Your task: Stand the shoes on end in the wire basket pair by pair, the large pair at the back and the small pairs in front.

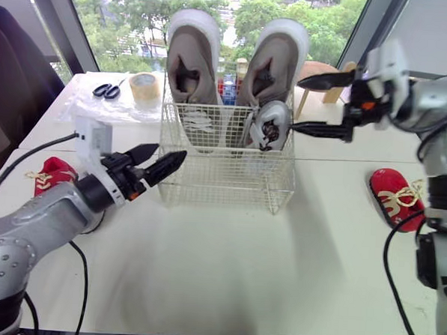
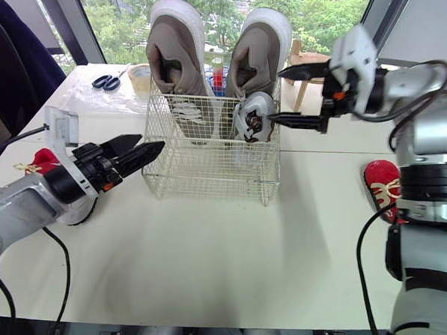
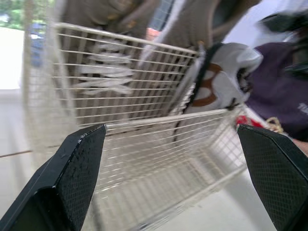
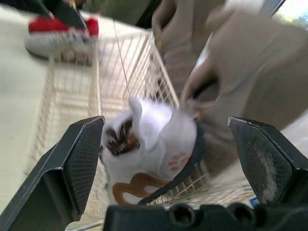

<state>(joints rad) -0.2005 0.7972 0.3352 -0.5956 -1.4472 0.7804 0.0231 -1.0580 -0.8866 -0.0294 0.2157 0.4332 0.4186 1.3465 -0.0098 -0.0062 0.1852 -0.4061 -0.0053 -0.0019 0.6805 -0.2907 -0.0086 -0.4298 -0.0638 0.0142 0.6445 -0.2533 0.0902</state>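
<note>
A wire basket (image 1: 223,175) stands mid-table. Two large beige shoes (image 1: 193,68) (image 1: 274,61) stand on end at its back. A small white shoe with brown trim (image 1: 270,126) (image 4: 149,149) stands tilted in the right front of the basket. My right gripper (image 1: 296,104) (image 4: 166,120) hangs open just right of that small shoe, holding nothing. My left gripper (image 1: 171,150) (image 3: 169,130) is open and empty at the basket's left front corner. One small red shoe (image 1: 54,175) lies on the table at the left and another red shoe (image 1: 394,193) at the right.
Scissors (image 1: 106,91) and a roll of tape (image 1: 144,87) lie on a plastic sheet at the back left. A wooden stool (image 1: 322,71) stands on the table at the back right. A black cable (image 1: 29,151) crosses the table's left side.
</note>
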